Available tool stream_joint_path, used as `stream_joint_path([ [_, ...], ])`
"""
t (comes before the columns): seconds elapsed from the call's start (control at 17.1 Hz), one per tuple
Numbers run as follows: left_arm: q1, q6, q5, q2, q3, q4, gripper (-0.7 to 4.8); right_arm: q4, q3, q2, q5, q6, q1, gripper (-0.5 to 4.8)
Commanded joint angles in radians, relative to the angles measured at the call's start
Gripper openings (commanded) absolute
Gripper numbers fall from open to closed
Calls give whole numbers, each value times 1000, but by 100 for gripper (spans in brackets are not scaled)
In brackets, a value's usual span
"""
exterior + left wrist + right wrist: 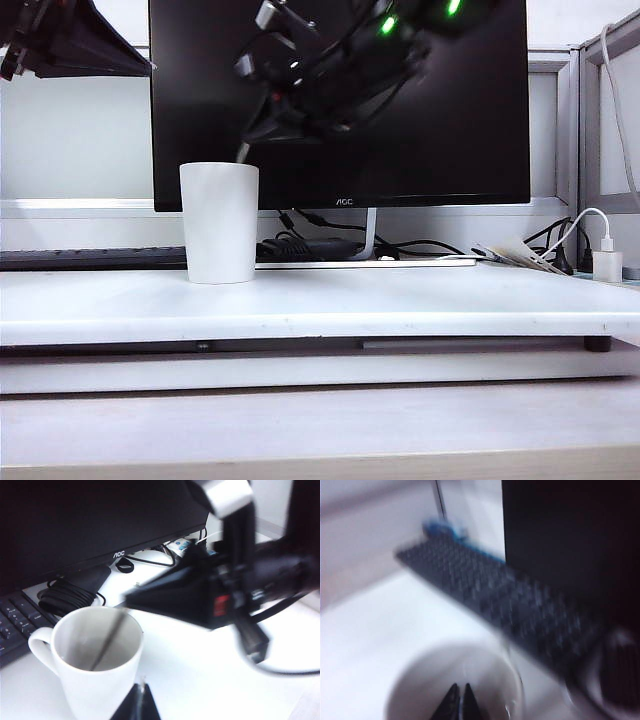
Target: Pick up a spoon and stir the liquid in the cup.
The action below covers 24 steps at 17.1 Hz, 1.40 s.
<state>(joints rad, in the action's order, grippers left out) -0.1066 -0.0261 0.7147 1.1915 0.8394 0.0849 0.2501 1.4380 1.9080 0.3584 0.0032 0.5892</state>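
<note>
One white cup [219, 222] stands upright on the white table [400, 300], left of the middle, just in front of the black monitor [340, 100] and near the dark keyboard [90, 258]. The left wrist view shows a handle on its side. The spoon [107, 642], a thin dark line, leans inside the cup with its lower end down near the bottom and its upper end rising past the far rim. The right gripper [262, 128] hangs just above the cup's right rim, reaching in from the upper right, its jaws closed together on the spoon. In the right wrist view its two fingertips [451, 705] sit close side by side over the cup's mouth. The left gripper [136, 705] hovers high above the table, well away from the cup, its jaws shut on nothing. A coiled black cable [65, 597] lies under the monitor.
</note>
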Motion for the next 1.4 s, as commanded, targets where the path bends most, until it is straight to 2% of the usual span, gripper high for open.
stream_joint_path([
  [0.06, 0, 0, 6, -2, 8, 5, -5, 105, 26, 42, 3, 97, 33, -2],
  [0.23, 0, 0, 6, -2, 8, 3, -5, 78, 29, 43, 62, 98, 80, -2],
  [0.35, 0, 0, 6, -2, 8, 5, -5, -6, 32, 27, 75, 97, 87, -2],
  [0.59, 0, 0, 6, -2, 8, 6, -5, -130, 31, -65, 58, 22, 21, -2],
  [0.82, 0, 0, 6, -2, 8, 5, -5, -35, 31, -58, -24, -14, -8, -2],
  [0.94, 0, 0, 5, -2, 8, 3, -5, 47, 31, -26, -22, 50, 0, -2],
  [1.11, 0, 0, 5, -2, 8, 6, -5, 87, 32, -14, 51, 106, 19, -2],
  [1.23, 0, 0, 5, -2, 8, 14, -5, 78, 32, -18, 167, 127, 19, -2],
  [1.4, 0, 0, 5, -2, 8, 20, -5, 26, 32, -20, 169, 128, 19, -2],
])
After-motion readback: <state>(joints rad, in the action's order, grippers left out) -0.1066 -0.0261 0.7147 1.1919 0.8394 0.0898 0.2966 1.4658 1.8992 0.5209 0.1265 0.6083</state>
